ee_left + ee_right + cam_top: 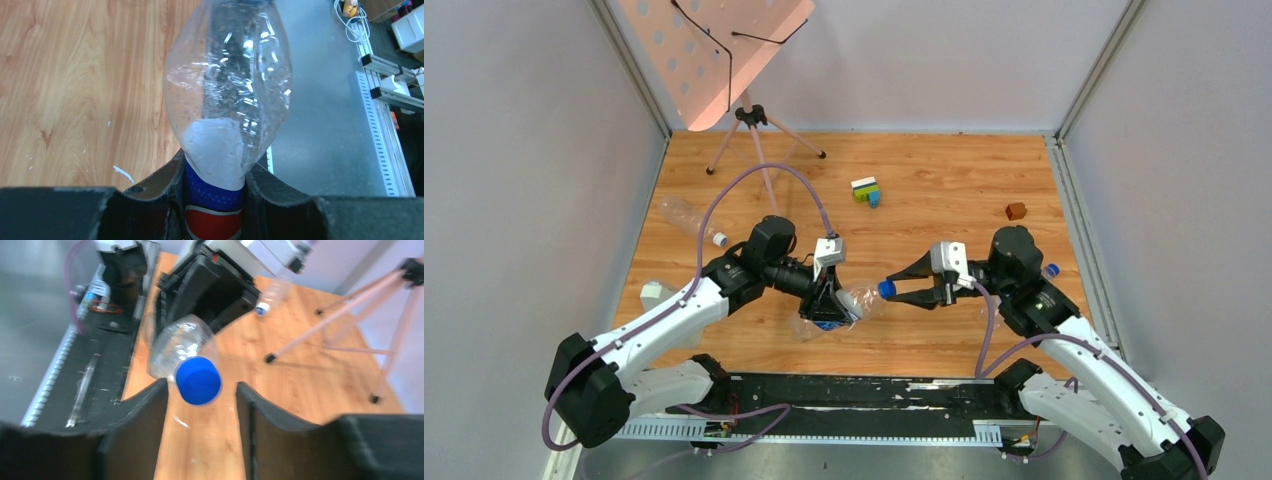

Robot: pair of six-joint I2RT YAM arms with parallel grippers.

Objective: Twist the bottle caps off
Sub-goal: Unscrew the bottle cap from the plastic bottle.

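Observation:
My left gripper point(827, 305) is shut on a clear crinkly bottle point(856, 302) at its blue label and holds it on its side, neck pointing right. In the left wrist view the bottle point(227, 85) stands out from between the fingers of the left gripper point(214, 175). Its dark blue cap point(887, 289) sits at the mouth of my open right gripper point(896, 287). In the right wrist view the cap point(198, 380) lies between the tips of the right gripper point(201, 390), apart from both fingers. The picture is motion-blurred.
A second, unlabelled bottle point(686, 218) with a whitish cap point(720, 240) lies at the far left. A blue cap point(1051, 270) peeks out beside the right arm. A toy block cluster point(866, 190), a brown cube point(1016, 211) and a tripod point(749, 120) stand further back.

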